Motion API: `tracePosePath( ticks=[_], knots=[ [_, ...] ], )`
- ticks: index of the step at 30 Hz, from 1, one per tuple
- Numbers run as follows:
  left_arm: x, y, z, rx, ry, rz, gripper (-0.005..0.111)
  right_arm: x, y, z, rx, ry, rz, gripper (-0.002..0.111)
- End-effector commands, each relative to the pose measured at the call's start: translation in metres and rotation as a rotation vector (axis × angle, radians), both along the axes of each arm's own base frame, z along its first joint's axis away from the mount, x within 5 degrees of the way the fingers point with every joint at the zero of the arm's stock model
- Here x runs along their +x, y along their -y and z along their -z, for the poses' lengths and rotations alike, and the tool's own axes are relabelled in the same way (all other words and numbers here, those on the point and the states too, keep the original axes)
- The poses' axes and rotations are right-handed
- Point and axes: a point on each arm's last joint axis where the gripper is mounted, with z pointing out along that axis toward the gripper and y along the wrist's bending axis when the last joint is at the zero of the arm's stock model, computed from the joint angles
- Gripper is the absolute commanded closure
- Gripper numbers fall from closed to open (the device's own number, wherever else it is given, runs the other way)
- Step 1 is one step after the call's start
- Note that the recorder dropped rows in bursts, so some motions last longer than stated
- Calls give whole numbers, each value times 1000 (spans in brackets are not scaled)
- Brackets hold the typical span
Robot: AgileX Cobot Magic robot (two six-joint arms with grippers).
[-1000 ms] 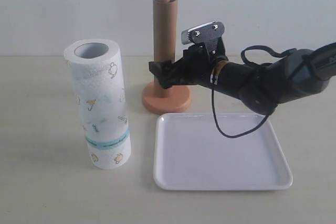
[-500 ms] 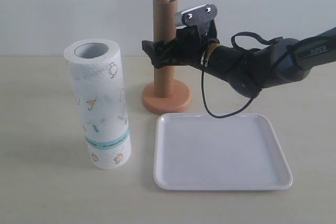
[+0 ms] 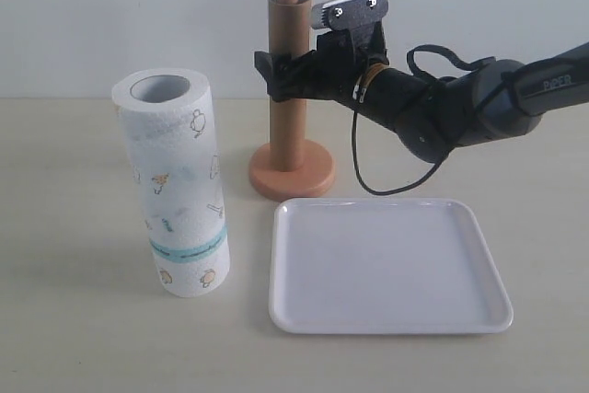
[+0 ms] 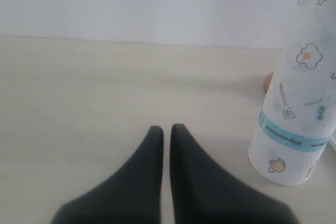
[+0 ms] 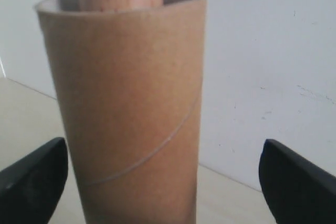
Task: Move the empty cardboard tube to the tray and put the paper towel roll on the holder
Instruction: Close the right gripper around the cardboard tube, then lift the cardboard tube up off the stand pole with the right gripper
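Note:
The empty cardboard tube (image 3: 289, 20) stands upright, slipped over the pole of the wooden holder (image 3: 291, 173), whose tip sticks out above it. My right gripper (image 3: 273, 75) is open, its fingers straddling the tube's upper half. In the right wrist view the tube (image 5: 131, 103) fills the space between the two black fingertips (image 5: 34, 179), with gaps on both sides. The paper towel roll (image 3: 173, 181) stands upright to the left. Near the front right lies the white tray (image 3: 386, 264), with nothing in it. My left gripper (image 4: 166, 129) is shut and empty, well above the table beside the roll (image 4: 299, 103).
A black cable (image 3: 368, 186) hangs from the right arm over the tray's far edge. A white wall rises behind the table. In the left wrist view a sliver of the holder's base (image 4: 268, 81) peeks out behind the roll.
My right gripper has risen along the cardboard tube from near its lower part to its upper half, staying open. The tube, roll and tray have not moved.

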Motion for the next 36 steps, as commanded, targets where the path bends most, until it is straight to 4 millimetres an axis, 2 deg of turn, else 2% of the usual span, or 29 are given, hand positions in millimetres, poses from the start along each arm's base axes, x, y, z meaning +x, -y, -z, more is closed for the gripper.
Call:
tracePosePath(
  ticks=[1, 10, 12, 17, 20, 27, 36],
  knots=[
    [0, 0, 1, 0, 4, -4, 103, 1, 0, -2, 1, 8, 3, 17],
    [0, 0, 1, 0, 4, -4, 103, 1, -1, -5, 22, 29, -5, 19],
    [0, 0, 1, 0, 4, -4, 103, 1, -1, -5, 22, 29, -5, 31],
    [0, 0, 1, 0, 4, -4, 103, 1, -1, -5, 53, 3, -5, 84],
    [0, 0, 1, 0, 4, -4, 103, 1, -1, -4, 65, -10, -4, 109],
    [0, 0, 1, 0, 4, -4, 103, 0, -2, -8, 127, -21, -19, 108],
    [0, 0, 1, 0, 4, -4, 103, -6, -1, -39, 128, 33, -36, 108]
  ],
)
